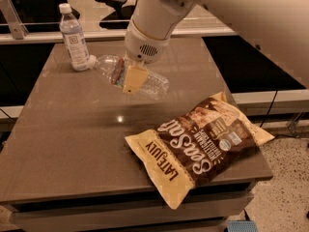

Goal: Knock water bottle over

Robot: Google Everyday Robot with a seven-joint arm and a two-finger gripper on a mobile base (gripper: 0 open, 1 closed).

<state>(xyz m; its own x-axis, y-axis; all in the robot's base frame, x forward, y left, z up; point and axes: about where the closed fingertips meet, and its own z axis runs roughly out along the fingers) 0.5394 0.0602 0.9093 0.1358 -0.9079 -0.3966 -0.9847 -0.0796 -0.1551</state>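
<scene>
The gripper is closed on it and holding it: the ribbed clear-plastic water bottle hangs sideways above the smooth table, far left, white cap beside an upright slim bottle.

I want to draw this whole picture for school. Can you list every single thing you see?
Water bottle: 1, clear with a white cap, held sideways above the back of the table.
Slim bottle: 1, clear with a pale label, upright at back left, beside the water bottle's cap.
Chip bag: 1, brown and cream, flat at front right.
Table: 1, grey-brown, under everything.
Chair: 1, dark, far behind the table.
Arm: 1, white, reaching in from upper right.
Gripper: 1, white and tan, holding the water bottle's middle.
</scene>
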